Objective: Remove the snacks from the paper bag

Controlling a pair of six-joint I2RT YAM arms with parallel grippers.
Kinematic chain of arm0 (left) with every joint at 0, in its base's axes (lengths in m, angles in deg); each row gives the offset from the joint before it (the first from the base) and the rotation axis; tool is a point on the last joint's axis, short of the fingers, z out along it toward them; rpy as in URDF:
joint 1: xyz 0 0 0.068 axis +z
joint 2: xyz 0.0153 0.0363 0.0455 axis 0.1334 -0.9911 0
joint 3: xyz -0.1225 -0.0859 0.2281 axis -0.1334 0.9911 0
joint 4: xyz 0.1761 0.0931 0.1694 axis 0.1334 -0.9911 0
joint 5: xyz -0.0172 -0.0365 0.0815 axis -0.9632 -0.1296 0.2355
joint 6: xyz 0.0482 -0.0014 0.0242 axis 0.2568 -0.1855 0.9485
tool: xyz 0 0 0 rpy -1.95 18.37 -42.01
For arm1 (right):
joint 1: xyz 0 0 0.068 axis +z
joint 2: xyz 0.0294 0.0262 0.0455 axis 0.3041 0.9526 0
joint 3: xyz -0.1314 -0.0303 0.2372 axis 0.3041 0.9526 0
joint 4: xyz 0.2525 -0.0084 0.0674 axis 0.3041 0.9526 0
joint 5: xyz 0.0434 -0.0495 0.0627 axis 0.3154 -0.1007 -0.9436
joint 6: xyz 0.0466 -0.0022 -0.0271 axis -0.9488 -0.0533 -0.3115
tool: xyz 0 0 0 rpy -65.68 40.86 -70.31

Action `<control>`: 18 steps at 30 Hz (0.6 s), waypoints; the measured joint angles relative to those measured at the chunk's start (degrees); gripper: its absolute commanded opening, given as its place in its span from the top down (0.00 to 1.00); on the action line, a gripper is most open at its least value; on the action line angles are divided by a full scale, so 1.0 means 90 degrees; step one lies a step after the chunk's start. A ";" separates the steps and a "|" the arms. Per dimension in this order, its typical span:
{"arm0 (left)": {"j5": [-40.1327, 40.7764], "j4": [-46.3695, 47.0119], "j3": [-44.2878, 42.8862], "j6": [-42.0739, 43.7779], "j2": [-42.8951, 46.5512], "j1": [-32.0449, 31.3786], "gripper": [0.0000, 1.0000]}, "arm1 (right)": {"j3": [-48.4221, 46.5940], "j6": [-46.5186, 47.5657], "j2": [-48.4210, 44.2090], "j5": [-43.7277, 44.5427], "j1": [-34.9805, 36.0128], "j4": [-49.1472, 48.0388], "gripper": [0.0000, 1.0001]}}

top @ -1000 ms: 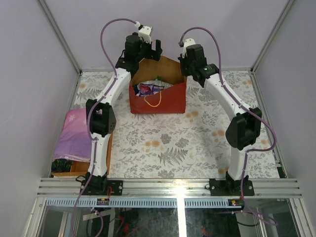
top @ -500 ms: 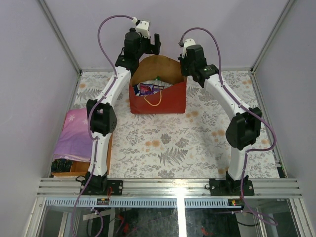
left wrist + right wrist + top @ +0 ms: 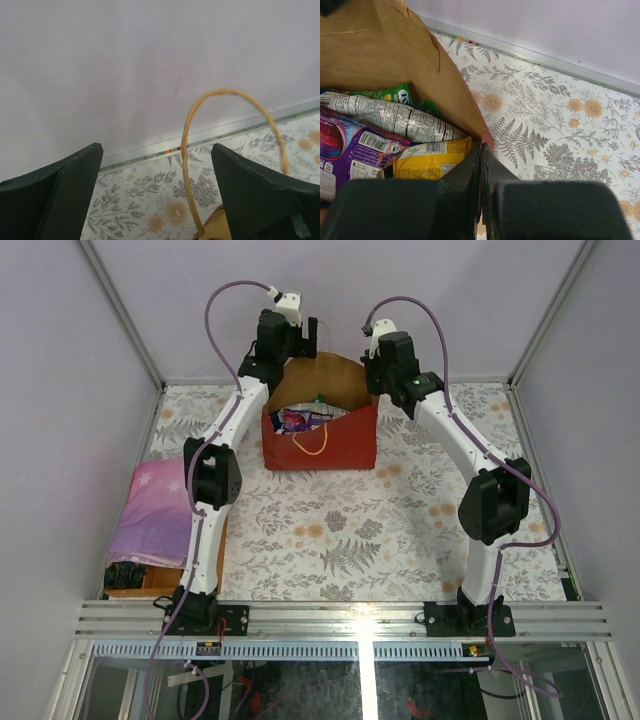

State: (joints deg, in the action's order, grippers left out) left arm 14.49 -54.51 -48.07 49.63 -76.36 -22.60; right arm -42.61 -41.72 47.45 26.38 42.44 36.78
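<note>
**A:** Right wrist view first: what sits closest to you?

**B:** My right gripper (image 3: 481,150). Its two fingers are pressed together on the rim of the paper bag (image 3: 385,45), at the corner where the red outside meets the brown inside.

**A:** And the snacks (image 3: 370,145)?

**B:** They lie inside the bag, just left of those fingers and beyond them. I count four: a yellow packet (image 3: 427,162) nearest my fingers, a purple packet (image 3: 335,140) beside it, a silver-backed packet (image 3: 390,117) lying across them, and a green packet (image 3: 387,94) farthest in, against the brown wall. To the right of the rim is the flowered table (image 3: 560,135).

**A:** What about your other arm?

**B:** In the left wrist view my left gripper (image 3: 156,150) has its fingers spread wide with nothing between the pads. One tan cord handle (image 3: 227,92) arches up just past them, nearer the right finger. I cannot tell whether it touches that finger.

**A:** From above?

**B:** One bag stands at the far middle of the table with both my grippers at its back rim. A second handle (image 3: 312,443) lies against the red front. One pink sheet with stars (image 3: 155,505) lies at the left edge, well apart from the bag.
</note>
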 measured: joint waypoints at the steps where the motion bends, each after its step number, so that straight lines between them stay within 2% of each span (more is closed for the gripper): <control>1: -0.0041 -0.0075 -0.0015 0.0002 -0.0073 0.0000 0.17 | 0.0002 -0.0002 -0.0002 -0.0005 0.0000 0.0000 1.00; 3: -0.0129 -0.0238 -0.0117 0.0005 -0.0265 0.0000 0.35 | 0.0005 -0.0012 -0.0002 -0.0019 0.0000 -0.0005 1.00; 4: -0.0168 -0.0282 -0.0185 0.0005 -0.0347 0.0000 0.48 | 0.0007 -0.0017 -0.0002 -0.0027 0.0000 -0.0010 1.00; 5: -0.0209 -0.0308 -0.0226 0.0002 -0.0389 0.0000 0.67 | 0.0007 -0.0019 -0.0002 -0.0029 0.0000 -0.0017 1.00; 6: -0.0260 -0.0364 -0.0245 0.0000 -0.0403 0.0000 0.77 | 0.0019 -0.0024 -0.0002 -0.0036 0.0000 -0.0024 1.00; 8: -0.0347 -0.0381 -0.0257 -0.0022 -0.0381 -0.0002 0.92 | 0.0019 -0.0039 -0.0002 -0.0051 0.0000 -0.0032 1.00; 11: -0.0435 -0.0350 -0.0083 0.0019 -0.0216 -0.0056 0.99 | 0.0019 -0.0041 -0.0002 -0.0051 0.0000 -0.0029 1.00; 18: -0.0449 -0.0335 0.0753 -0.0102 0.0602 -0.0041 1.00 | 0.0017 -0.0104 -0.0002 -0.0112 0.0000 -0.0085 1.00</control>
State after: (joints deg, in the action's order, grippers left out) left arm 10.45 -57.53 -41.30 48.71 -70.94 -22.98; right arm -42.45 -42.66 47.43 25.38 42.44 36.01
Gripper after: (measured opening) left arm 0.006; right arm 0.011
